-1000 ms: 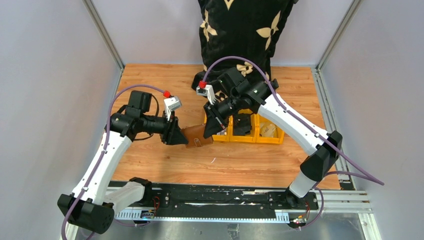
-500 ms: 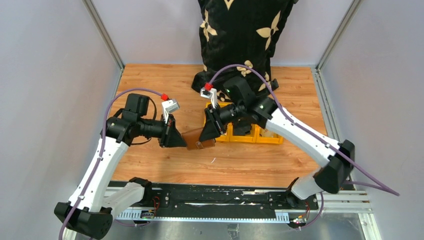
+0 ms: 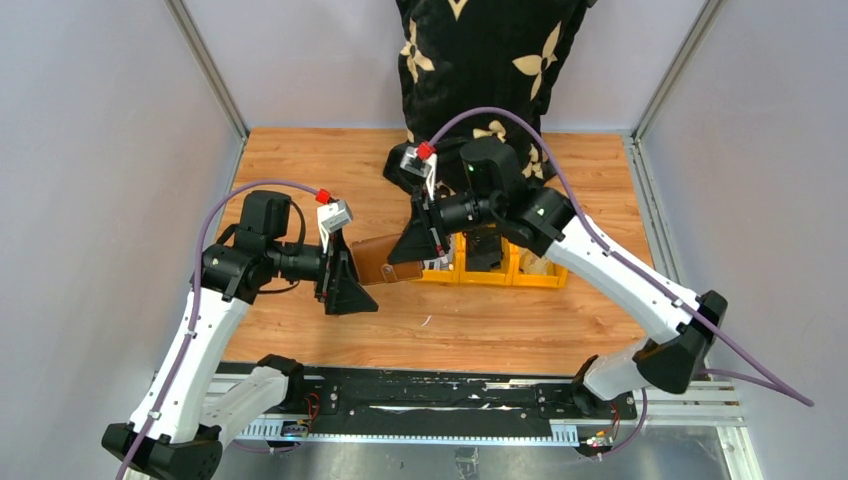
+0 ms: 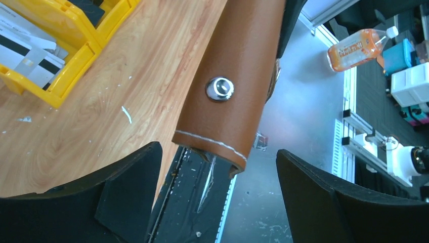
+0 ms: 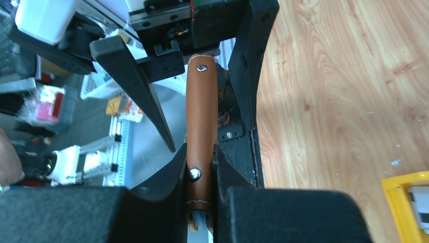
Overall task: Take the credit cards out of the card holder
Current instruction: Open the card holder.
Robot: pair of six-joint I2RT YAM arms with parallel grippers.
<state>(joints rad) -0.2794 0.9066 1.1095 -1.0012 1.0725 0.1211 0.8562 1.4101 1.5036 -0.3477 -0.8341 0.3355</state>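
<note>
The card holder (image 5: 201, 116), a smooth brown leather-like fold with metal snap studs and pale stitching, hangs over the middle of the wooden tabletop (image 3: 500, 320), one end clenched by the right gripper (image 5: 201, 174). The left gripper (image 3: 352, 290) has its jaws spread wide on either side of the free end, touching nothing. This looks like a re-grip: next, the left jaws must pinch one flap squarely to open the fold, since the leather is slick and thin.

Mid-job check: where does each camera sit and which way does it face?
Top: above and behind the bases, looking down at the table; the left arm and right arm show.
Left wrist: on the left arm, looking along its open left hand at the card holder and yellow bins.
Right wrist: looking along the right hand, shut on the card holder, toward the left hand.
Shared: the card holder appears in all three.
</note>
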